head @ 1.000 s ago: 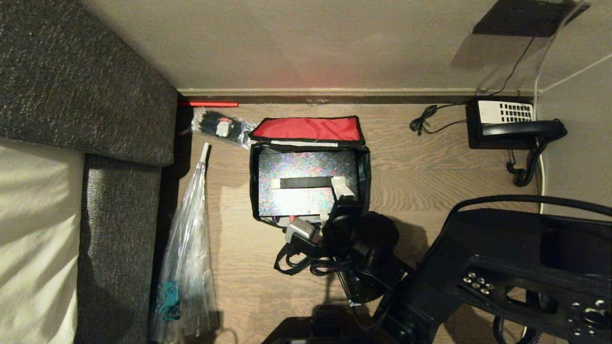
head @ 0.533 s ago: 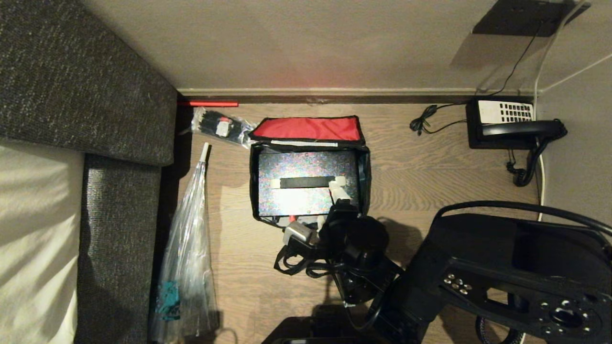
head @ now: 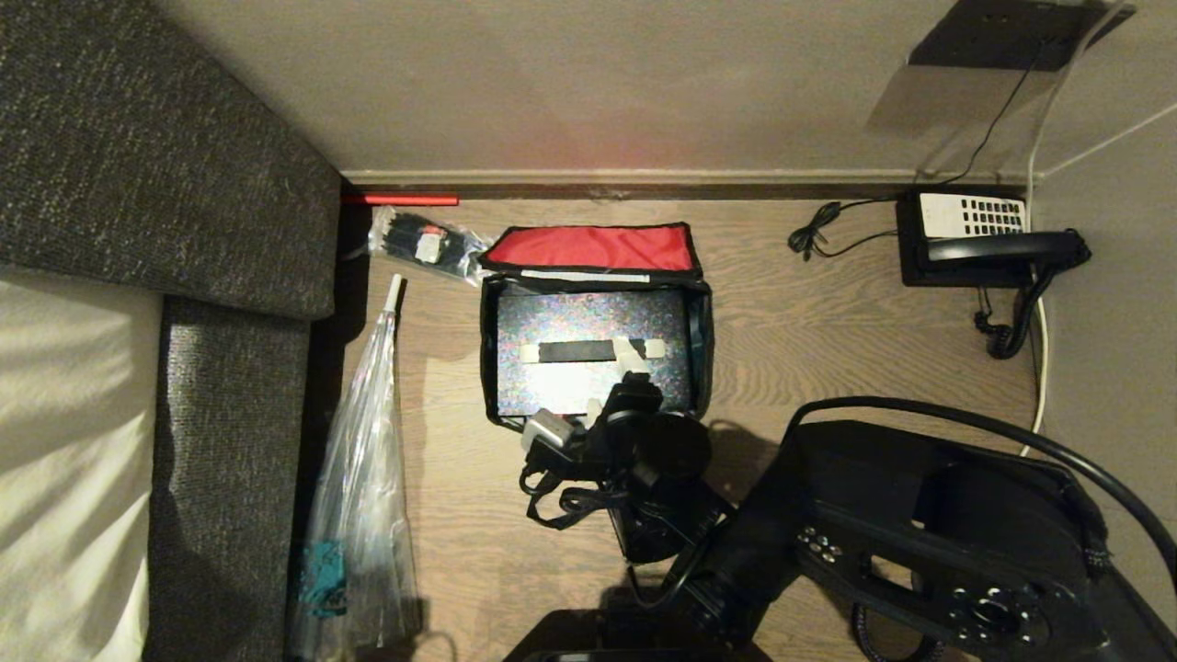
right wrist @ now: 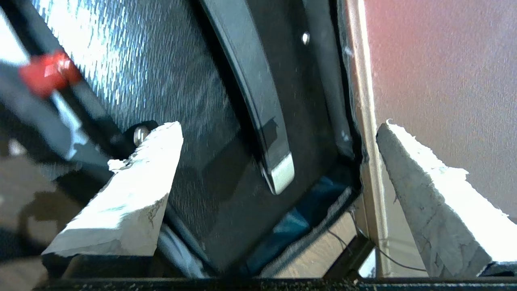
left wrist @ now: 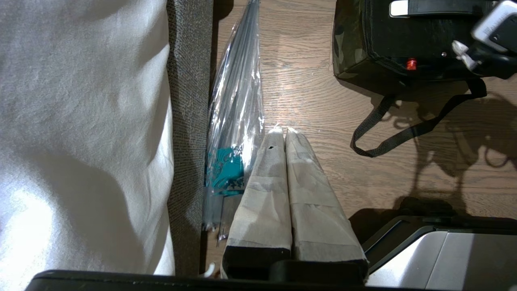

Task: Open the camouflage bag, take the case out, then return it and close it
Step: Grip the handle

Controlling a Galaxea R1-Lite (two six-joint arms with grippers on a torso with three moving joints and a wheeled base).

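Note:
The camouflage bag (head: 701, 345) stands open on the wooden floor, its red-lined lid (head: 588, 248) folded back toward the wall. The glittery black case (head: 552, 322) lies inside it, top handle (head: 579, 351) up. My right gripper (head: 618, 382) hovers open over the handle's right part. In the right wrist view, the handle (right wrist: 258, 101) and its white end (right wrist: 282, 176) lie between the spread fingers (right wrist: 153, 161), untouched. My left gripper (left wrist: 281, 131) hangs shut and empty over the floor, near the bag's front corner (left wrist: 347, 44) and loose strap (left wrist: 404, 129).
A grey sofa with a white cover (head: 165, 184) fills the left side. A long clear plastic umbrella (head: 363, 478) lies along it. A small packet (head: 428, 244) sits left of the lid. A black telephone (head: 984, 239) with its cord stands at the far right by the wall (head: 598, 83).
My right arm has swung left, carrying the gripper from the handle's right end toward its middle above the case. The bag, the case and the left gripper have stayed put.

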